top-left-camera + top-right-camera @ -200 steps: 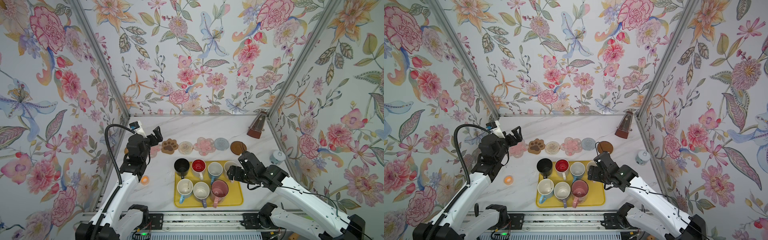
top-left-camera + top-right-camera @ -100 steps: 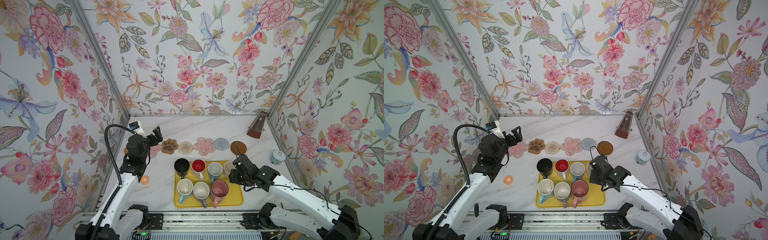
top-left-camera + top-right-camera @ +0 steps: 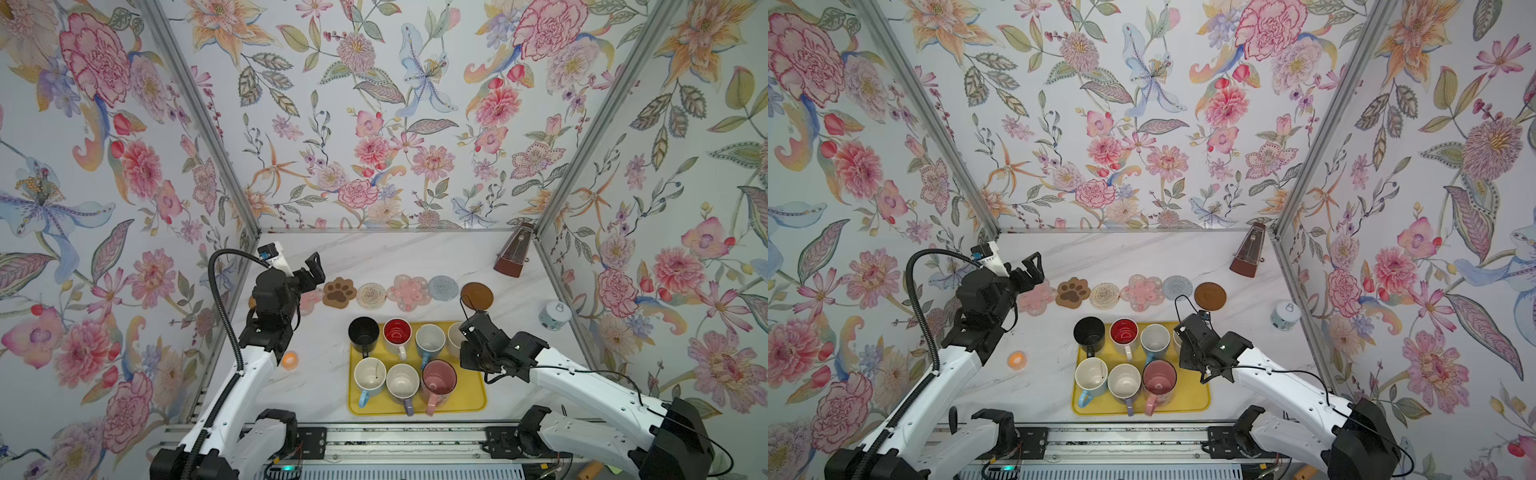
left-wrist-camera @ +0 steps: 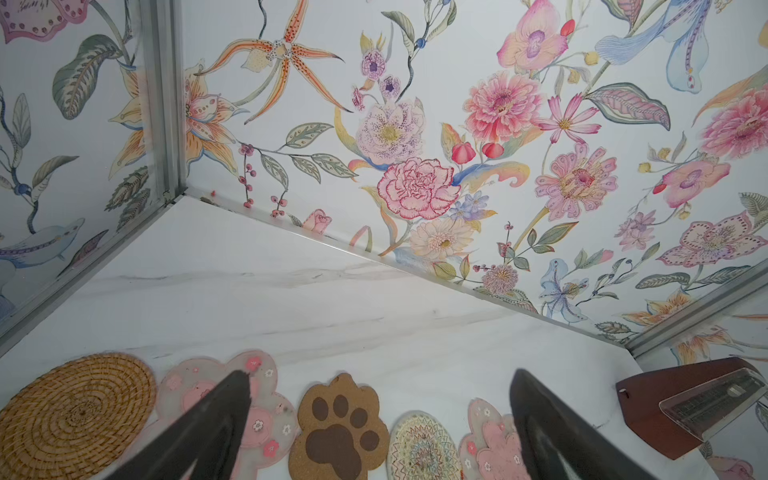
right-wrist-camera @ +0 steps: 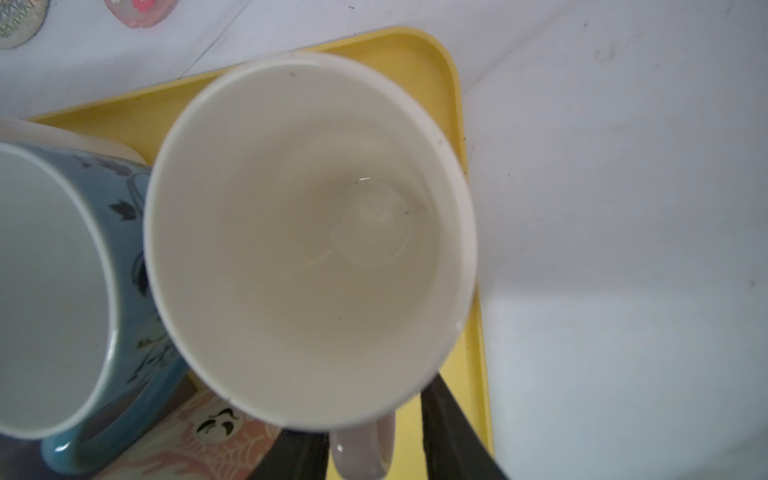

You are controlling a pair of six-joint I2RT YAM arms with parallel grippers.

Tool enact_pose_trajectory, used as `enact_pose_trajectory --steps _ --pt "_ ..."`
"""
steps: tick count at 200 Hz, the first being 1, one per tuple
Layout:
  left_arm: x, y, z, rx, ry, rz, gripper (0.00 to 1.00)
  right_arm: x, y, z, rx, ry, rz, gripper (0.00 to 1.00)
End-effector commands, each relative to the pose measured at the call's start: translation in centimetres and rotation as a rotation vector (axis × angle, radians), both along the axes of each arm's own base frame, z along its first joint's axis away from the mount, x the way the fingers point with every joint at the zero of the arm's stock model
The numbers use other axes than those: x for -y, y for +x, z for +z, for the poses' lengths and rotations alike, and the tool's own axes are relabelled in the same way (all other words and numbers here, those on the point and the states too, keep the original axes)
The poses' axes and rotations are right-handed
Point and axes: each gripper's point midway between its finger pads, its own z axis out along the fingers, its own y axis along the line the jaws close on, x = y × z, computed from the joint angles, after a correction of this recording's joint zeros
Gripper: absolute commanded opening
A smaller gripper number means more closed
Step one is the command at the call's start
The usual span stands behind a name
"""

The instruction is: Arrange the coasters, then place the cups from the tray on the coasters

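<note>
Left hand (image 4: 380,374) released, fingers wide, hovering over the left end of the coaster row (image 3: 409,291) at the back of the surface (image 3: 395,257). Yellow tray (image 3: 469,399) carries all seven mugs (image 3: 402,382). Right hand (image 5: 370,419) straddles the pale handle (image 5: 361,453) of the white mug (image 5: 307,232) in the tray's back right corner; clamped or not, cannot tell.

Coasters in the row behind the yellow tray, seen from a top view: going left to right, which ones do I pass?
first pink flower coaster → brown paw coaster → cream woven round coaster → second pink flower coaster → grey-blue round coaster → dark brown disc coaster
</note>
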Motion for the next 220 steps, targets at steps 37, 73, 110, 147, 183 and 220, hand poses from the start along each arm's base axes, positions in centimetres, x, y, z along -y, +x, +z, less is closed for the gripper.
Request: enact_pose_trajectory --steps 37,73,110,147,183,220 --pt "-0.5 -0.2 0.3 0.017 0.004 0.023 0.99 -0.7 1.1 -1.1 0.025 -0.032 0.032 0.36" --pt "-0.6 -0.2 -0.1 0.006 0.009 0.028 0.99 -0.6 1.3 -1.3 0.032 -0.062 0.058 0.20" --pt "-0.6 -0.2 -0.4 0.001 0.004 0.028 0.99 -0.9 1.1 -1.0 0.023 -0.061 0.091 0.07" --pt "-0.6 -0.1 -0.4 -0.001 0.010 0.028 0.99 -0.2 2.1 2.1 0.089 -0.104 0.107 0.03" --pt "-0.9 -0.5 -0.2 -0.012 0.033 0.037 0.99 0.5 4.0 5.8 0.159 -0.098 0.084 0.01" --pt "-1.2 -1.1 -0.6 -0.024 0.039 0.050 0.99 2.3 7.0 7.4 0.199 -0.120 0.019 0.00"
